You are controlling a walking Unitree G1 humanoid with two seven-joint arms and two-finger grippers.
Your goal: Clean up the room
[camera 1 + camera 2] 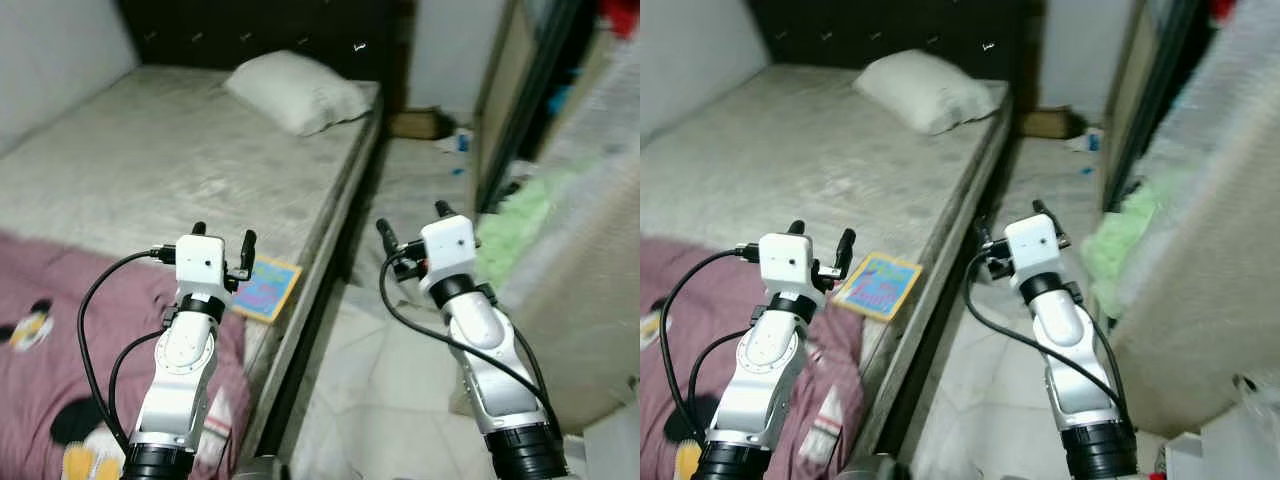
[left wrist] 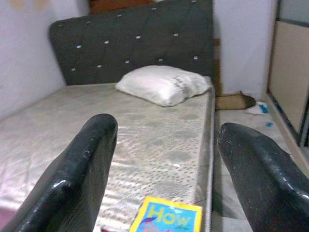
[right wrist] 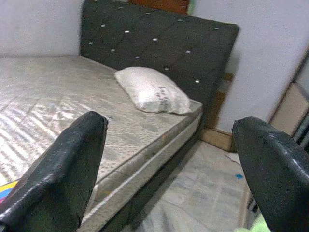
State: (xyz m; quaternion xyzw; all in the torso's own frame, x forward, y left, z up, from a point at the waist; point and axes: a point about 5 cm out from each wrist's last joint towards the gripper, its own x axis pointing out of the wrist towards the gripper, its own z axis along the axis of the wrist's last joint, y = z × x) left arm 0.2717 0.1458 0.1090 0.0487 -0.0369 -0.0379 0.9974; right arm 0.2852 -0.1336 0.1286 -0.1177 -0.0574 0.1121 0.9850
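Book lies at the mattress edge, lower centre; left gripper and right gripper hover wide open, empty; pillow upper centre.

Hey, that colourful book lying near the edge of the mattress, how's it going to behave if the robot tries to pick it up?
The book looks thin and flat, so probably light but hard to get fingers under on the soft mattress. Its cover may be glossy and slippery. It lies near the edge, just ahead of the open left gripper, so a push could slide it off.
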